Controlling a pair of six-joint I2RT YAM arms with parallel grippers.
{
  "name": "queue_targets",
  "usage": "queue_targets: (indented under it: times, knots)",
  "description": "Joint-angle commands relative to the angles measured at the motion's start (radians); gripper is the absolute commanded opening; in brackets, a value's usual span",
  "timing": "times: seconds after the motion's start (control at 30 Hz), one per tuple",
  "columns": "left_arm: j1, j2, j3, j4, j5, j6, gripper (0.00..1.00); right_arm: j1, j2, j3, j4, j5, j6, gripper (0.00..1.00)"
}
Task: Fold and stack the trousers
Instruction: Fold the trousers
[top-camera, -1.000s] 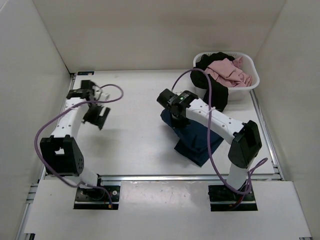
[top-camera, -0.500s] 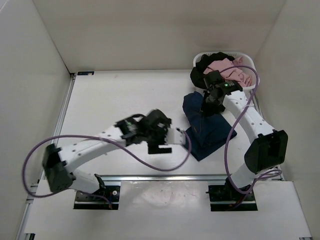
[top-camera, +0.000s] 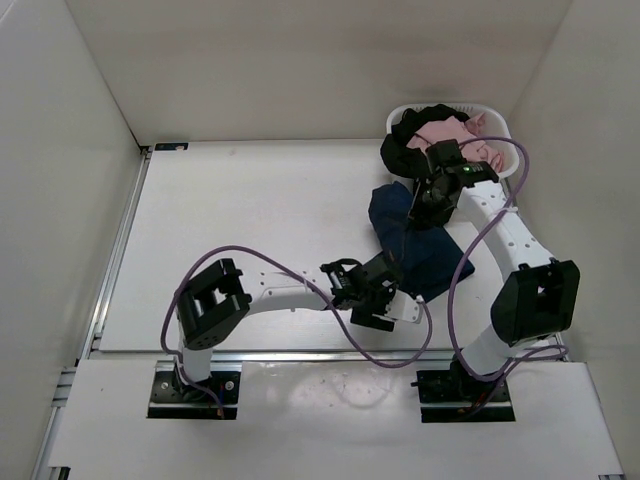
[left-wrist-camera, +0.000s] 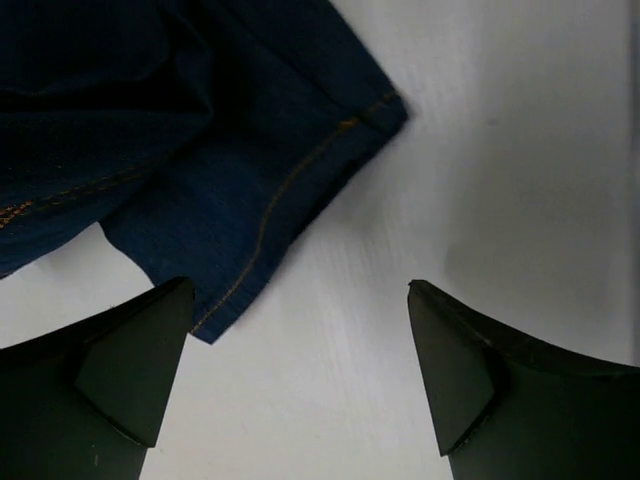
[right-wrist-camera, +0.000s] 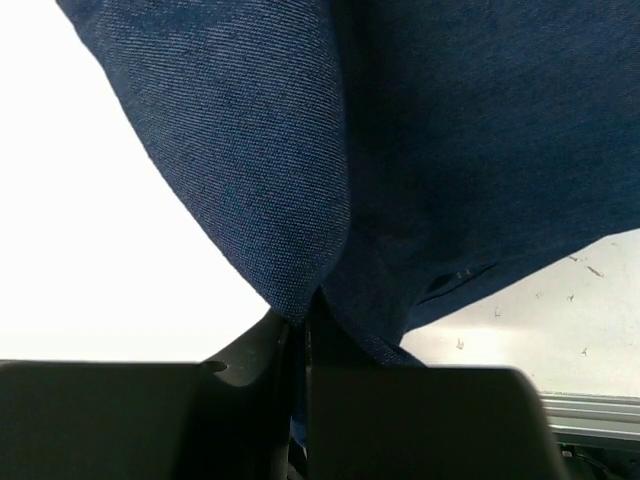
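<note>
The left gripper (top-camera: 388, 303) sits low over the white worktop (top-camera: 250, 220), toward 5 o'clock of its middle. Its jaws are spread wide with nothing between them. Its wrist camera shows a hemmed corner of the trousers (left-wrist-camera: 230, 130), orange-stitched dark navy denim, lying flat at 11 o'clock of the gap, just beside the left finger. From above, the trousers are bunched on the worktop's right half, about 3 o'clock of centre. The right gripper (top-camera: 418, 212) has its jaws pressed together, pinching a fold of denim at the heap's 12 o'clock edge. At 1 o'clock stands a white basket (top-camera: 505, 165) holding pink clothing (top-camera: 455, 145) and black clothing (top-camera: 410, 150).
</note>
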Motion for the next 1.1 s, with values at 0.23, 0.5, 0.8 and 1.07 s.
queue_targets:
  times: [0.23,0.5,0.8,1.07]
  knots:
    - [0.140,0.097,-0.033,0.148,-0.022,0.063,0.62,-0.075,-0.088,-0.064,0.031,-0.066,-0.032,0.00]
    - [0.305,0.164,0.056,0.157,-0.047,-0.003,0.45,-0.075,-0.120,-0.113,0.014,-0.057,-0.050,0.00]
    - [0.388,0.166,0.140,0.157,-0.041,-0.038,0.38,-0.075,-0.109,0.037,-0.111,-0.009,-0.117,0.00]
    - [0.349,0.037,0.231,-0.152,0.383,-0.239,0.68,-0.093,-0.100,0.090,-0.145,0.012,-0.139,0.00]
